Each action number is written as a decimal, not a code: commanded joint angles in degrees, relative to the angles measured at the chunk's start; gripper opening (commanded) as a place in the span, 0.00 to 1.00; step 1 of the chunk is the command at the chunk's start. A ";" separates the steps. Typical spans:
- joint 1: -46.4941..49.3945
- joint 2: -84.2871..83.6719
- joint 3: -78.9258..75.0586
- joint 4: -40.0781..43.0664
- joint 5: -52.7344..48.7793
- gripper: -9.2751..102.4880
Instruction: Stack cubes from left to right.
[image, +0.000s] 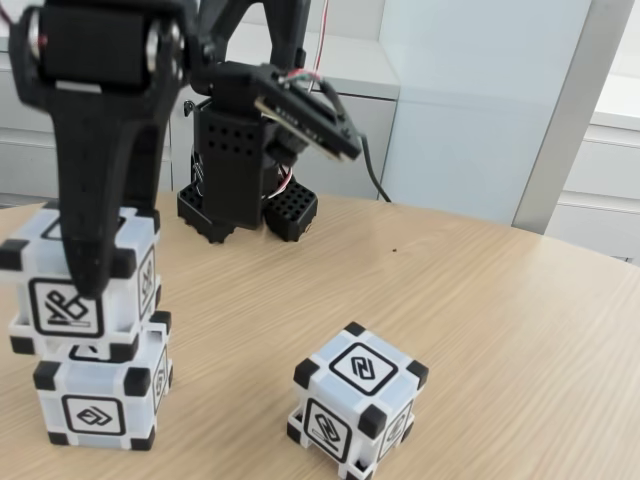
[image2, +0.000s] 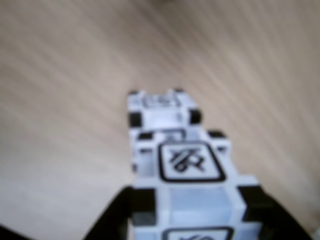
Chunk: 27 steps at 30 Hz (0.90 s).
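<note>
Item: two stacked cubes, one loose cube, on counter (image: 500, 300).
Jaws clamped on upper cube (image: 85, 285), resting skewed atop lower cube (image: 100, 405); third cube (image: 357, 410) sat apart at 3 o'clock.

The pale wooden tabletop (image: 500, 300) filling the lower part of the fixed view has fine straight grain and a smooth, matt finish. The three white plastic cubes with black corner blocks, at lower left (image: 95, 395), left (image: 85, 280) and lower centre (image: 358, 405), look smooth, with a slight sheen on the white panels. The black plastic gripper (image: 90, 280) at upper left is matt, as is the arm's perforated black plastic base (image: 235, 180).
</note>
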 joint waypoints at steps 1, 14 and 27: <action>-0.35 -0.09 -2.11 -0.18 -0.26 0.08; -0.26 -0.18 -1.93 -0.18 -0.53 0.08; -0.26 -2.02 -1.85 -0.18 -0.44 0.08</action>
